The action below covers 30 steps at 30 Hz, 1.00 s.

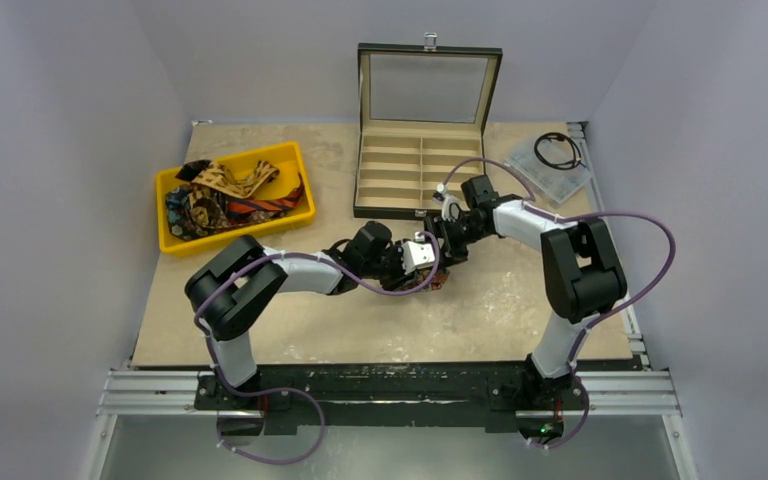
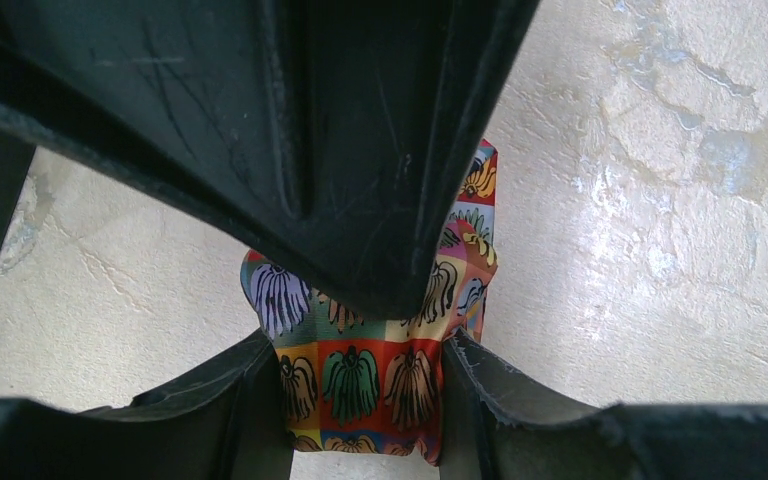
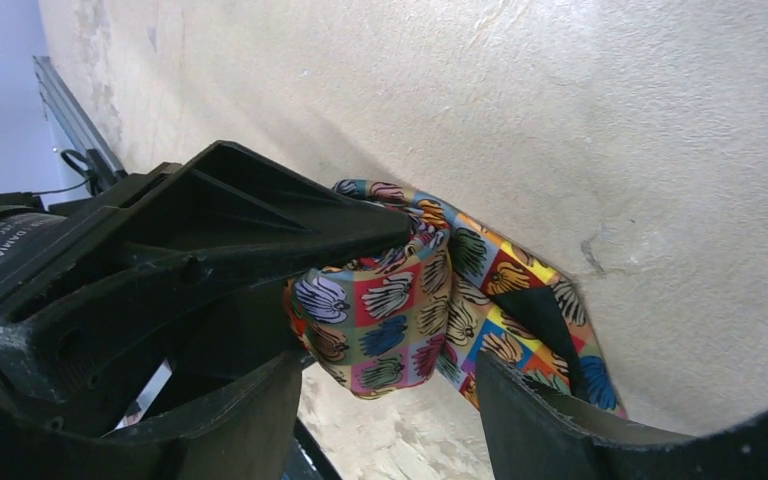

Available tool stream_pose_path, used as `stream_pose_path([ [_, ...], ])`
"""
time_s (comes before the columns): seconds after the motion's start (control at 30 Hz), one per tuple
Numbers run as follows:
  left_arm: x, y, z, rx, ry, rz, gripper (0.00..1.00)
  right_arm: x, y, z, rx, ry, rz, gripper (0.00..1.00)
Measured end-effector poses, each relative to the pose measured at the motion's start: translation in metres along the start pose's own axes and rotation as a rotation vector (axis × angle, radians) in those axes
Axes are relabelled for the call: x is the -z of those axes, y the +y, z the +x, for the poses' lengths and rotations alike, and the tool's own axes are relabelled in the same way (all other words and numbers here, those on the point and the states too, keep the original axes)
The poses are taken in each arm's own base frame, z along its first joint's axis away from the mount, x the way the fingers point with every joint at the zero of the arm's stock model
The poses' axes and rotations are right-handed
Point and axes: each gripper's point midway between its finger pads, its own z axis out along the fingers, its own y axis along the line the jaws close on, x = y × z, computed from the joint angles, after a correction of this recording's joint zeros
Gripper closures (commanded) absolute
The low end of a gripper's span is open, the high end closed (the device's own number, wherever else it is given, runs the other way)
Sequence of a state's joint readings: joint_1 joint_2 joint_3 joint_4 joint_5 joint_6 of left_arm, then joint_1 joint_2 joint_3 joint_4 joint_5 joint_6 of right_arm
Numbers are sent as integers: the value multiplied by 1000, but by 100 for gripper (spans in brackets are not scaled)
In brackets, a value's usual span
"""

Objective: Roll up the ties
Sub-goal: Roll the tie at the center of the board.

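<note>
Left wrist view: floral tie, multicoloured squares w/ tassel-like motifs, sits as a bunched roll at lower centre of frame, on the table. Left gripper is clamped on it, w/ both fingers pressed against the roll's sides and no gap. A big black finger of the other arm fills the upper frame, just over the roll. Right wrist view: roll is mid-frame, w/ a loose end showing dark lining that trails to lower right. Right gripper has its jaws standing apart, the roll hanging btwn them w/ space on the left side. Top view: the tie is only a small patch at frame centre, under both grippers, which meet tip to tip. Other ties lie heaped in a yellow bin at left of frame, well apart. Black compartment box, lid up, stands at upper centre, just above the grippers. Black cable lies on a clear case at upper right.
</note>
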<state>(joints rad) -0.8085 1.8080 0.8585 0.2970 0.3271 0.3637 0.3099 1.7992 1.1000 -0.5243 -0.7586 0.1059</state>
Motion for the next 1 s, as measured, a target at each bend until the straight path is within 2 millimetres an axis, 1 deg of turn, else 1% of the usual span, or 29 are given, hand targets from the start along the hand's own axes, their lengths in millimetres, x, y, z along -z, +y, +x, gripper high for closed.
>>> stream_pose_path([
  [0.03, 0, 0, 0, -1, 1, 0, 82, -1, 1, 0, -2, -3, -6, 39],
  [0.1, 0, 0, 0, -7, 2, 1, 81, -4, 4, -1, -7, -8, -20, 47],
  [0.13, 0, 0, 0, -13, 3, 2, 80, -5, 5, -1, -6, -8, -22, 54],
  [0.2, 0, 0, 0, -17, 4, 4, 76, -9, 7, -1, 0, -6, -27, 78],
  [0.23, 0, 0, 0, -19, 4, 4, 72, -12, 6, -1, 2, -3, -29, 91],
  [0.27, 0, 0, 0, -20, 5, 5, 68, -15, 5, 0, -1, 5, -32, 100],
  [0.4, 0, -3, 1, -15, 10, 17, 53, -18, 5, 3, -9, 21, -49, 100],
  [0.5, 1, -4, -1, -4, -1, 29, 47, -20, 2, 5, 0, 31, -46, 100],
  [0.63, 2, -7, -3, 36, -34, 55, 41, -21, -3, 7, -13, 48, -42, 100],
  [0.8, 3, -10, -13, 85, -92, 89, 37, -20, -11, 7, -34, 65, -2, 100],
  [1.0, 3, -11, -24, 96, -143, 109, 37, -23, -25, 8, -63, 96, 62, 100],
])
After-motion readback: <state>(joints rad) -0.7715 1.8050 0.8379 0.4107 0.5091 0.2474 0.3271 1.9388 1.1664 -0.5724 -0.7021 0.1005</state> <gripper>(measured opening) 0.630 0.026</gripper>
